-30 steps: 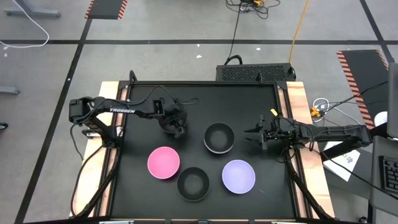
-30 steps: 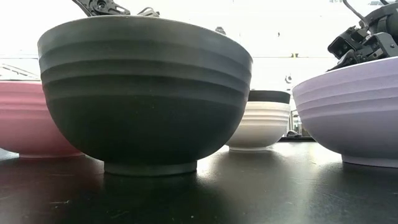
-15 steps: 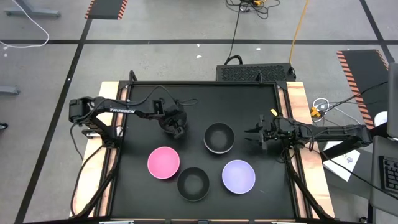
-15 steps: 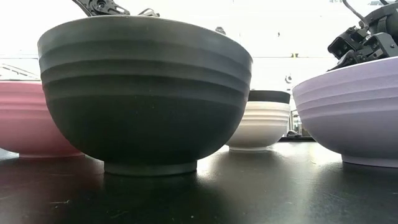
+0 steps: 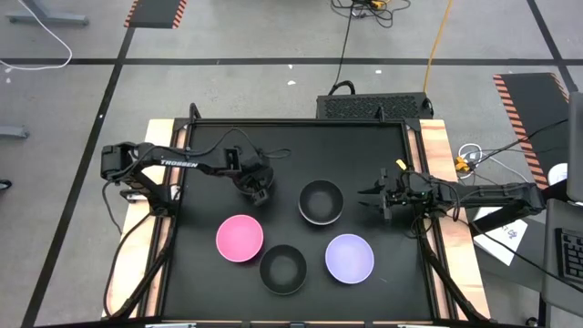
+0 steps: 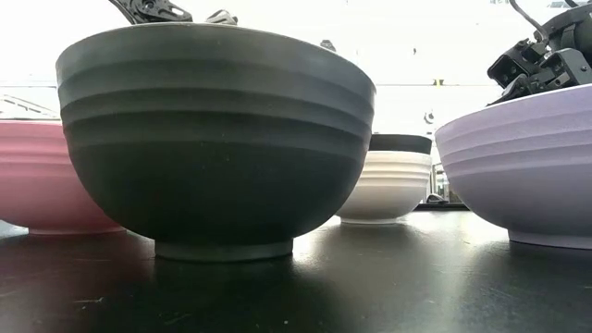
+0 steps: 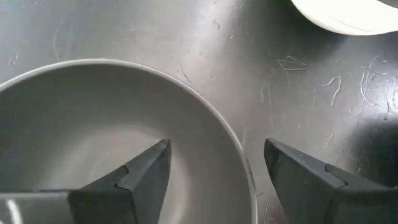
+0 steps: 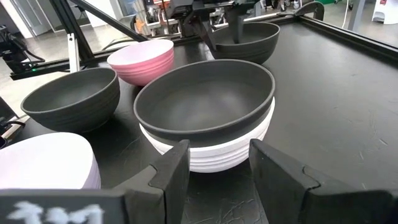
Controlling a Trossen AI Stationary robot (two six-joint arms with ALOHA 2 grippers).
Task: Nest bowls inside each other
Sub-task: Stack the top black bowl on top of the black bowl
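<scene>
My left gripper (image 7: pixel 214 171) is straddling the rim of a black bowl (image 7: pixel 93 137) at the table's (image 5: pixel 364 146) rear left, fingers apart, not clamped. My right gripper (image 8: pixel 214 171) is waiting, part open, facing the black bowl nested in the white bowl (image 8: pixel 217 152).

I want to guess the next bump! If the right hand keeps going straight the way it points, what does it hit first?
Probably the black bowl nested in the white bowl, straight ahead of the right hand; nothing lies between them.
</scene>
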